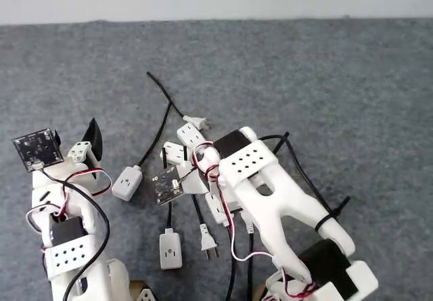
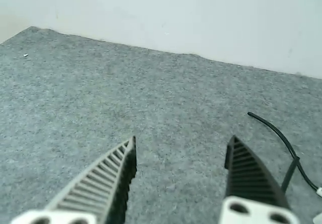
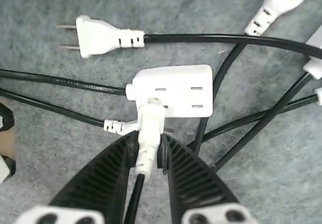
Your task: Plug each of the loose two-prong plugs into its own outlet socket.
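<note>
**A:** Right jaws?

**B:** Clamped on a plug (image 3: 149,128), gripped low near its cord end. The plug head is touching the edge of a socket (image 3: 173,90), mid-counter (image 2: 100,83).

**A:** Left jaws?

**B:** Wide open, holding nothing, hanging over bare counter at the left, well apart from the sockets.

**A:** Risks?

**B:** The prongs look off the slots, and one seems to poke past the socket's side. Pushing now would probably just shove the socket, since it's loose and nothing holds it. With such a low grip the plug could twist in the jaws. The cords (image 3: 261,118) cross right beside it and could snag or drag things.

**A:** Containers?

**B:** Only sockets. This one shows four slots, all empty. A second plug (image 3: 98,35) lies just beside it with bare prongs, not plugged in.
</note>
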Available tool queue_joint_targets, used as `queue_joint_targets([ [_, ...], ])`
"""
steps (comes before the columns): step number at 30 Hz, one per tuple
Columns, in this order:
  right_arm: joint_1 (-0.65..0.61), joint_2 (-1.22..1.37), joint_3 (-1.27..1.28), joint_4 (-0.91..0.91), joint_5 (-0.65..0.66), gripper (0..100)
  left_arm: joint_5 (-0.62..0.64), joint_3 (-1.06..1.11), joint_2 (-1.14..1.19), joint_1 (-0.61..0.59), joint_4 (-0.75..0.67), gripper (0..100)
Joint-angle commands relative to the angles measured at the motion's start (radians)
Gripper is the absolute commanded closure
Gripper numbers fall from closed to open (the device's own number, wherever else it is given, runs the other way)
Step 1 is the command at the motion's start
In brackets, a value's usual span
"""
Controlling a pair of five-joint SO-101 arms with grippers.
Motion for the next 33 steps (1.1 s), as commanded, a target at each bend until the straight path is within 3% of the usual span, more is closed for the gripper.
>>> queue_joint_targets([
  [1, 0.005, -0.036, -0.006, 0.005, 0.02, 99.1, -0.012, -0.013, 0.002, 0.003, -0.034, 72],
  [23, -0.056, -0.035, -0.005, -0.031, 0.015, 99.1, -0.014, -0.004, 0.002, 0.003, -0.055, 72],
  [33, -0.048, 0.099, -0.012, -0.031, 0.021, 99.1, -0.014, -0.002, 0.002, 0.003, -0.055, 72],
])
